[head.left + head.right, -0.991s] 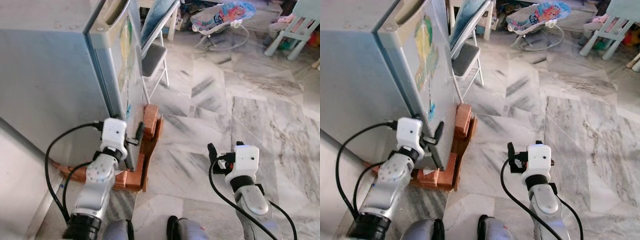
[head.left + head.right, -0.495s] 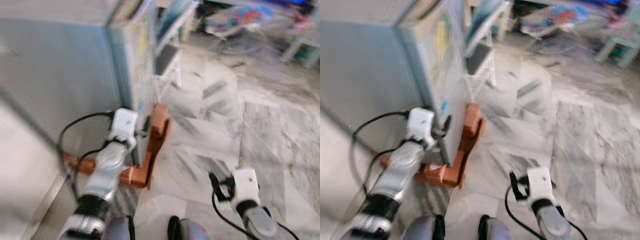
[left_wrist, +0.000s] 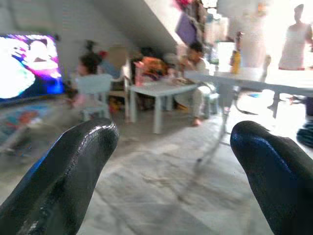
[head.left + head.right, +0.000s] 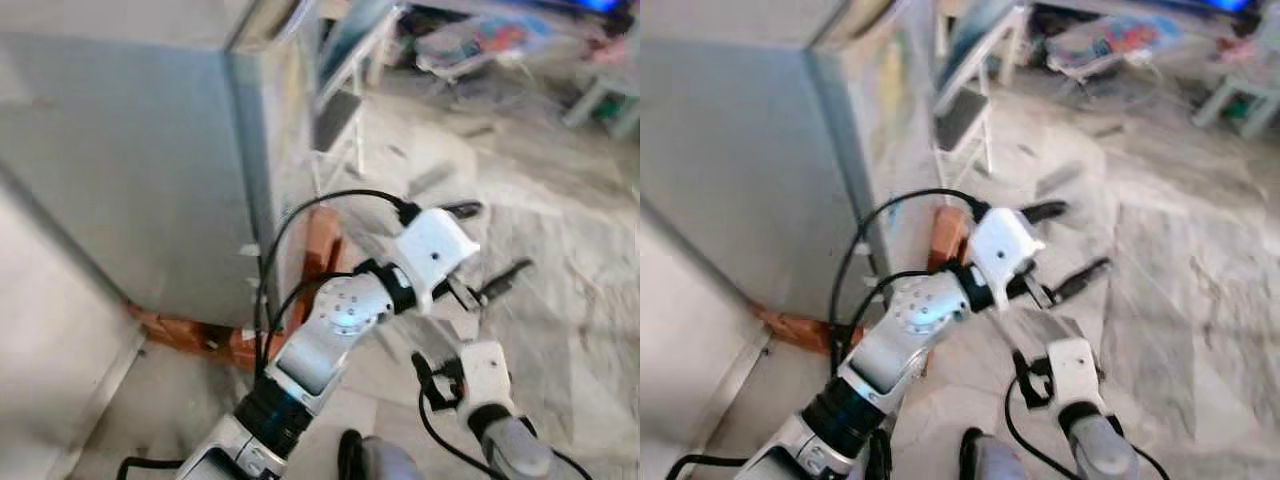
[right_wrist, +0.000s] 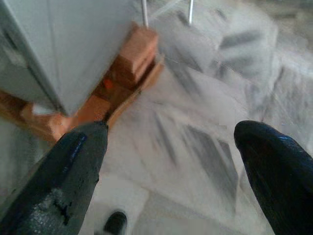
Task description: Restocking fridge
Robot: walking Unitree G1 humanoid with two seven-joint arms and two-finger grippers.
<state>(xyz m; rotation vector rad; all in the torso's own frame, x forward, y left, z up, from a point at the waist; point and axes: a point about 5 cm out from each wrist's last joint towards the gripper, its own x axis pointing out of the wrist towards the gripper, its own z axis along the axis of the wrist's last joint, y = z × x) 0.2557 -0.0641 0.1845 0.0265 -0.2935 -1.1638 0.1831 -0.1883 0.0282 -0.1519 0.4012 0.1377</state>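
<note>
Grey-veined marble floor (image 4: 560, 230), tall silver-grey fridge (image 4: 130, 170) stood on reddish bricks (image 4: 945, 232), left gripper (image 4: 490, 245) raised with 2 fingers spread, empty, right gripper (image 5: 171, 156) low, spread, empty.

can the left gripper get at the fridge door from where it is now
Probably not without swinging back. The left gripper is open and raised over the marble floor, pointing away from the fridge. Nothing stands between them, though.

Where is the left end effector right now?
In the eye views, the left end effector is raised mid-frame over the marble floor, fingers spread, right of the fridge and above the right end effector.
</note>
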